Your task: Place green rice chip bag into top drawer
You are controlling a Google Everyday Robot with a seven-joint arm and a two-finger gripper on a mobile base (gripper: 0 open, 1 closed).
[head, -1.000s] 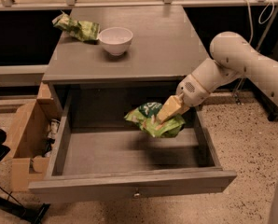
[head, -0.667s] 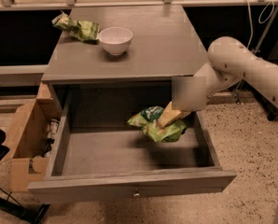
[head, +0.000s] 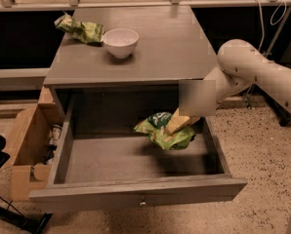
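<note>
The green rice chip bag (head: pixel 161 131) lies crumpled inside the open top drawer (head: pixel 87 194), toward the drawer's right wall and below the table's front edge, with its shadow on the drawer floor beneath it. The gripper (head: pixel 177 124) reaches in from the right side of the table, its tan fingers opening at the bag's upper right part. The pale arm (head: pixel 255 74) behind it runs off past the table's right edge. The drawer is pulled out from under the front edge, and its small knob (head: pixel 142 203) sits mid-panel. On the table (head: pixel 175 48), a white bowl (head: pixel 120 41) stands near the back left corner, with a second green bag (head: pixel 80 29) just beside it. A cardboard box (head: pixel 24 143) stands on the floor off the left edge.
</note>
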